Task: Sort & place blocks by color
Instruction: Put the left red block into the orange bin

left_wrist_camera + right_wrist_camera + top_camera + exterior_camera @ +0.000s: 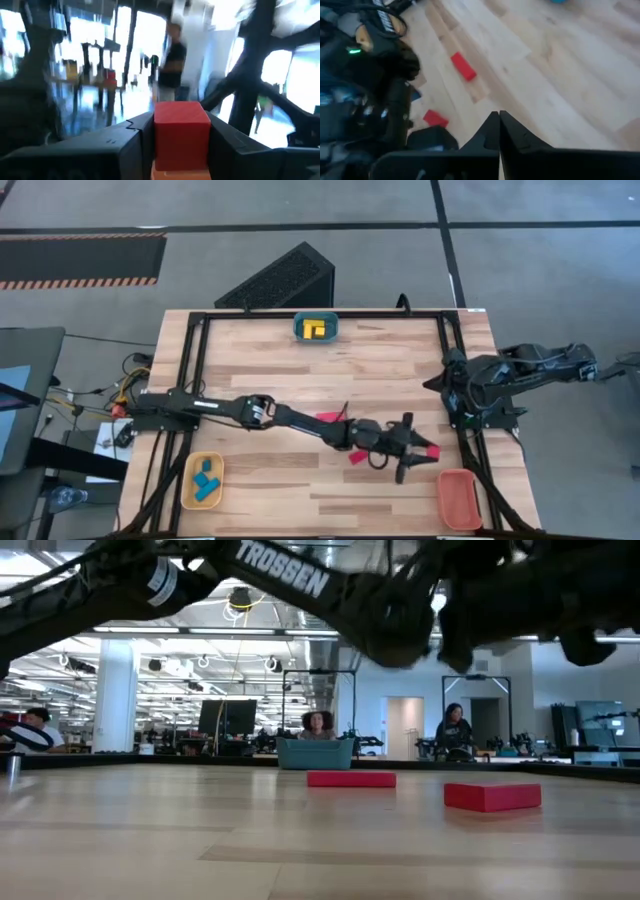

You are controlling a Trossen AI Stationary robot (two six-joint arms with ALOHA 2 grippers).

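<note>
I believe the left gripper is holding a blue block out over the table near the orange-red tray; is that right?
Not quite: the block is red, not blue. The left wrist view shows it clamped between the fingers of the left gripper, which does reach over the table near the orange-red tray, as the high view shows.
</note>
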